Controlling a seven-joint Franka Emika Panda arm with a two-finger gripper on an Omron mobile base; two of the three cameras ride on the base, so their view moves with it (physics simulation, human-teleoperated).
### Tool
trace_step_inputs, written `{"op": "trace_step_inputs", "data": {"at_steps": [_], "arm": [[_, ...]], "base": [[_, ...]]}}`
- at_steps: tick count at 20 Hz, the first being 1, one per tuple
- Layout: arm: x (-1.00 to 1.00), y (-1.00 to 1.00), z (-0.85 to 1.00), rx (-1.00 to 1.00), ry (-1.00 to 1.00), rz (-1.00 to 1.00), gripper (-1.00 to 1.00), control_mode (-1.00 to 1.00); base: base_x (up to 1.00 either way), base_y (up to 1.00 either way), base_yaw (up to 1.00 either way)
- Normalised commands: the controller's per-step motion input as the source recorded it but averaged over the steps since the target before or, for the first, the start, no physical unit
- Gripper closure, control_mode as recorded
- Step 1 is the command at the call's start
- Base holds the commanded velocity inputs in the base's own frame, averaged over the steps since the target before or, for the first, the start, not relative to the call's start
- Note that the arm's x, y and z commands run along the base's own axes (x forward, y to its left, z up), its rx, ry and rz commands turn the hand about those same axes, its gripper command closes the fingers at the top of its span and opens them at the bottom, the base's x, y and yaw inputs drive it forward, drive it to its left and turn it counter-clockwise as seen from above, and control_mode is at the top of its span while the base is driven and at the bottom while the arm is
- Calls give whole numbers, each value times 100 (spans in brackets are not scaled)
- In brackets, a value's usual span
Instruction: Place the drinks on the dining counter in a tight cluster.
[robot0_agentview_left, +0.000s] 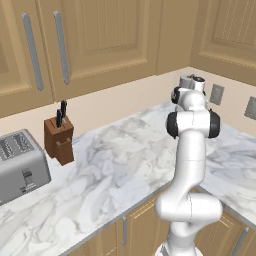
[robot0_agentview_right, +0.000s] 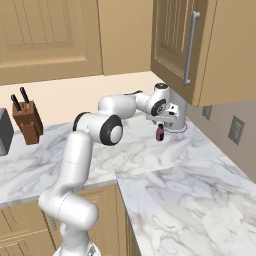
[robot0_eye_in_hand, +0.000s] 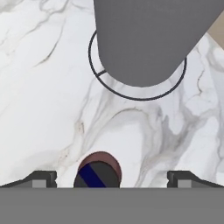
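Note:
A small reddish bottle (robot0_agentview_right: 160, 134) with a dark cap stands on a marble counter (robot0_agentview_right: 165, 185) near the corner walls. From above, its cap (robot0_eye_in_hand: 99, 169) sits low in the hand view, between the two fingertips (robot0_eye_in_hand: 41, 178). My gripper (robot0_agentview_right: 161, 126) hangs just over it, open, with the jaws wide on either side and not touching it. The arm reaches out far toward the corner. The dining counter is out of view.
A wide grey cylinder (robot0_eye_in_hand: 144, 39) on a thin dark ring stands close behind the bottle, also seen as the grey cylinder (robot0_agentview_right: 180, 114) at the wall. A knife block (robot0_agentview_left: 60, 140) and toaster (robot0_agentview_left: 20, 165) stand at the left. A wall cabinet (robot0_agentview_right: 200, 45) hangs overhead.

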Motion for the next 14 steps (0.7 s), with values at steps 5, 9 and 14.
{"op": "trace_step_inputs", "data": {"at_steps": [5,9,14], "arm": [[0,6,0,0,0,0,-100,-100],[0,4,0,0,0,0,-100,-100],[0,2,-1,0,0,0,-100,-100]], "base": [[0,0,0],[0,0,0],[0,0,0]]}}
